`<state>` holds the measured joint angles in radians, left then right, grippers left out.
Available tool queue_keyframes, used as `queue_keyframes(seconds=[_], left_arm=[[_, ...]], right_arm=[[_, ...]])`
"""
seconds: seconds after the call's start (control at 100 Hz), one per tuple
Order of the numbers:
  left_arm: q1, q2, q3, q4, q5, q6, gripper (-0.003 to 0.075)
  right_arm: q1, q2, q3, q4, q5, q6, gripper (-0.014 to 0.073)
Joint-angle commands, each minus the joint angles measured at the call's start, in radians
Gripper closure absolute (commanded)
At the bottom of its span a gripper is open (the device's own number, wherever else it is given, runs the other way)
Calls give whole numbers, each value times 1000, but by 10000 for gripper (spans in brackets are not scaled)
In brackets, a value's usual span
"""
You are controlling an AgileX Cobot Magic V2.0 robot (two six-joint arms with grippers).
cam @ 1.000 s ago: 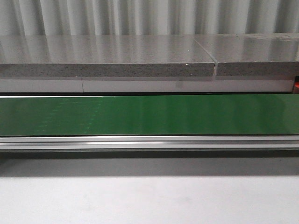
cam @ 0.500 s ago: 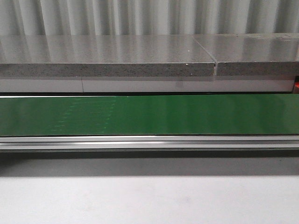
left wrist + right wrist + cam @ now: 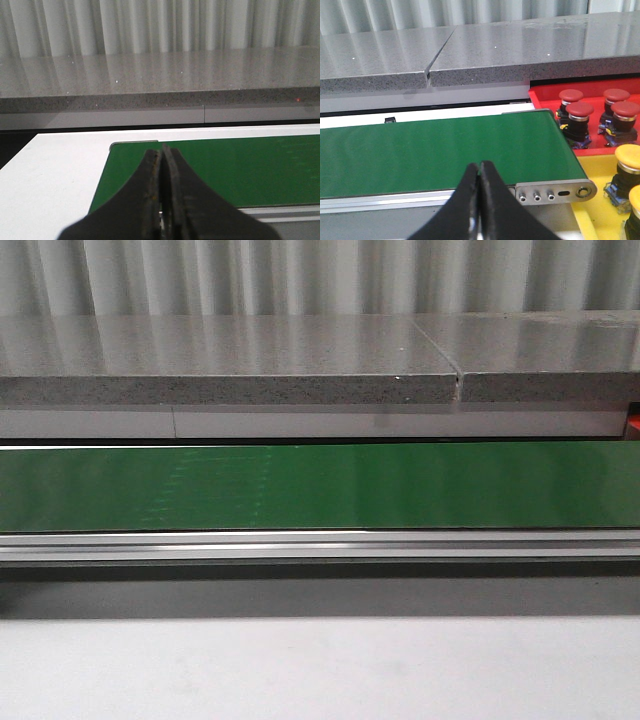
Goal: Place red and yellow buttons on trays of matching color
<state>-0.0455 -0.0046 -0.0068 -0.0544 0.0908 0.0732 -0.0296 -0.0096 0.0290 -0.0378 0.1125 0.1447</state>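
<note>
Pale pleated curtains (image 3: 300,275) close off the back, with a speckled grey stone ledge (image 3: 230,365) running in front of them. Below it lies the long green conveyor belt (image 3: 320,485), bare of any button in all three views, and nearest is the white counter (image 3: 320,670). At the belt's right end — seen only from the right wrist — sit a red tray (image 3: 540,97) and, just beside it, a yellow tray (image 3: 590,172). The red tray already carries four red buttons (image 3: 580,111) standing upright in a close group; the yellow tray shows two yellow buttons (image 3: 629,157), partly cut off by the frame edge. So a good part of the sorting looks done, though how many buttons are left cannot be told from here. The left claw (image 3: 161,200) hangs over the belt's left end, jaws pressed together and empty; the right claw (image 3: 479,205) — likewise closed on nothing — hangs over the belt's near edge, near the trays. Both seem to be waiting for the next button.
</note>
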Motion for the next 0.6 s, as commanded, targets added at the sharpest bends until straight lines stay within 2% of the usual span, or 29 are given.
queue_keyframes(seconds=[0.0, 0.59], left_arm=[[4, -30, 62, -7, -84, -8, 741], [4, -30, 62, -8, -110, -8, 741]], right_arm=[[-7, -17, -20, -14, -75, -1, 660], [-7, -17, -20, -14, -75, -1, 660]])
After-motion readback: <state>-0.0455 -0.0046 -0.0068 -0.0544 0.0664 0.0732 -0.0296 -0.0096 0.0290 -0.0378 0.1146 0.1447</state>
